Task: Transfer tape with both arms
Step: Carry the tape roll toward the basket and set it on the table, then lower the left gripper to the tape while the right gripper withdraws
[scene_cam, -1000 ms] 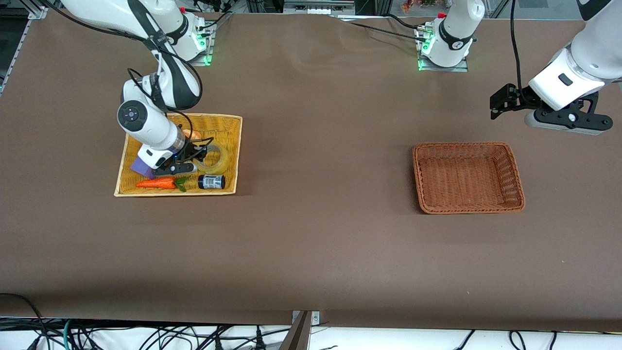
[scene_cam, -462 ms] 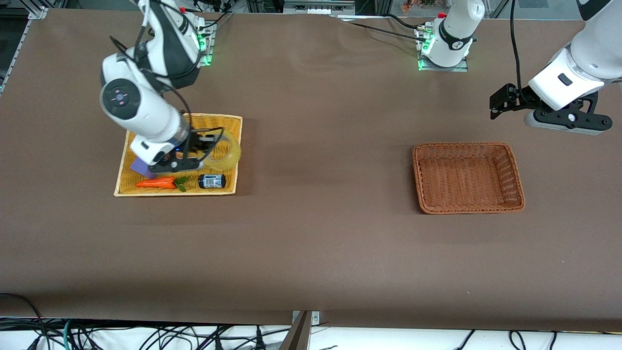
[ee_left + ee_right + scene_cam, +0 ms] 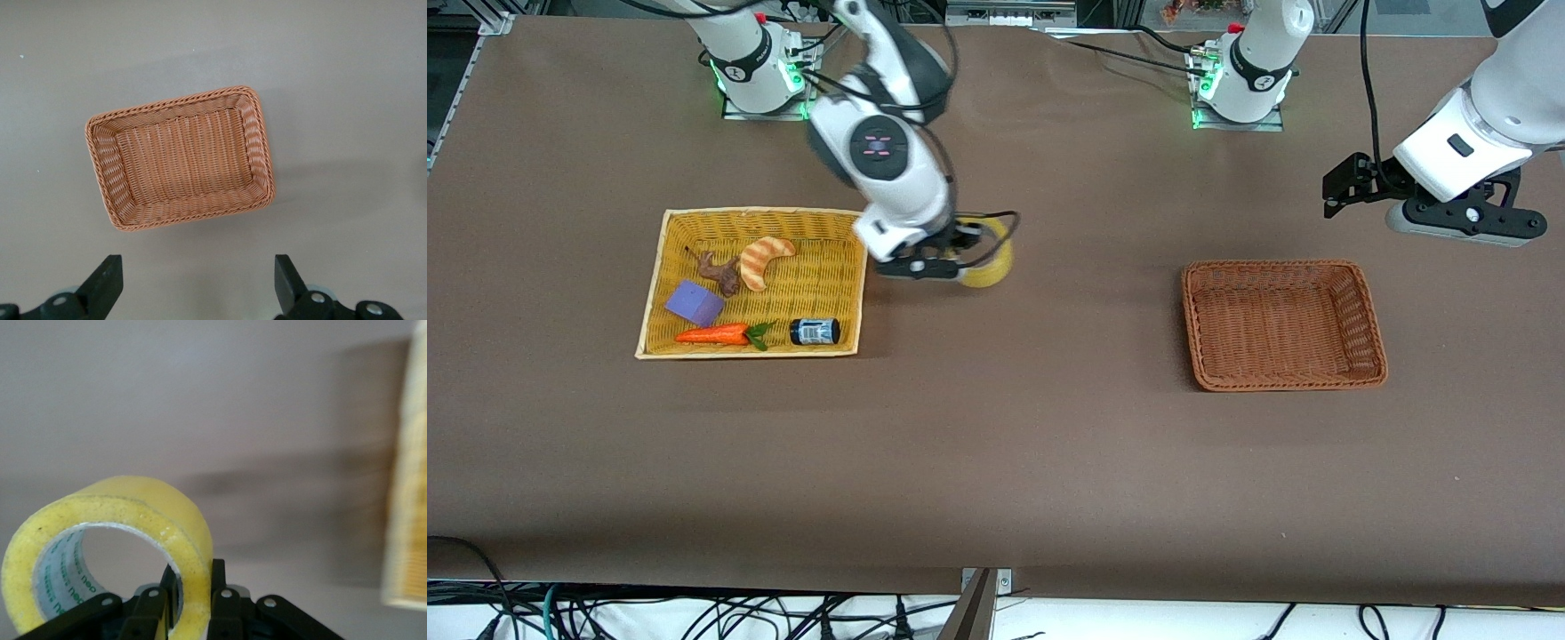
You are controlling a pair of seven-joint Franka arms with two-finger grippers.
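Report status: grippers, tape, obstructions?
Right gripper shut on tape, over bare table beside yellow basket. Left gripper open, waiting above brown basket. Nothing in the way.

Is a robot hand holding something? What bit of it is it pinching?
Yes. The right gripper pinches the tape by its ring wall, one finger inside the hole, one outside, over bare table beside the yellow basket. The left gripper is open, empty.

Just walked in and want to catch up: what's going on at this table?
The right arm's tool is shut on the tape, holding it over bare table between the yellow basket and the brown basket. The left arm waits, its tool open, up in the air by the brown basket. A croissant, carrot and small jar lie in the yellow basket.
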